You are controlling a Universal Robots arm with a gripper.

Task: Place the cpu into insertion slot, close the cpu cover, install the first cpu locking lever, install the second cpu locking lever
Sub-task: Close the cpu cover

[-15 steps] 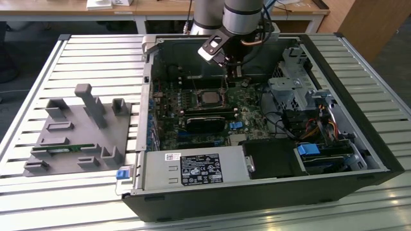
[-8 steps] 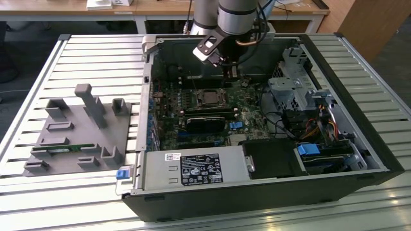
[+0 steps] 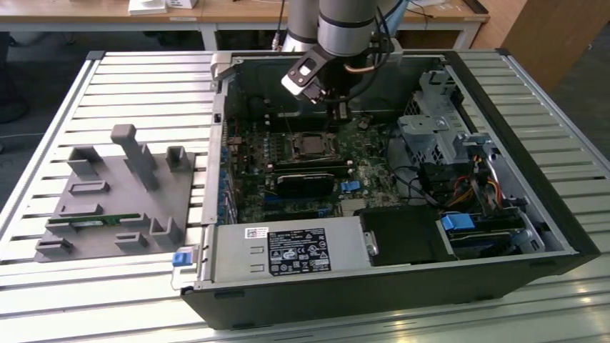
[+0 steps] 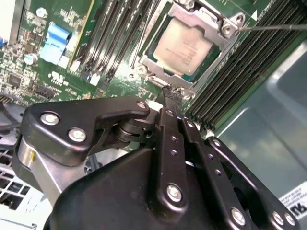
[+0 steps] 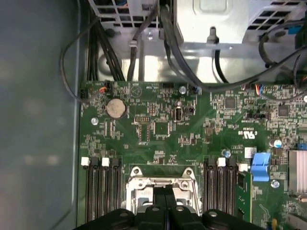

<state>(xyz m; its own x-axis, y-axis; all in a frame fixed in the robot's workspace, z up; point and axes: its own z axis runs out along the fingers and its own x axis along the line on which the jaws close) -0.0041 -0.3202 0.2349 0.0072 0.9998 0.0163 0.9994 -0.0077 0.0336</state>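
We see the cpu [image 3: 311, 145] near the middle of the exterior view, in its socket under the closed cpu cover [image 4: 160, 68]. The gripper [image 4: 171, 92] holds its 2 fingers together, tips just beside the cover.

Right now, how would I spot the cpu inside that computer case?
In the open case, find the green motherboard. Between its two banks of black memory slots sits a silvery cover, and the cpu is the dull beige metal square framed inside it.
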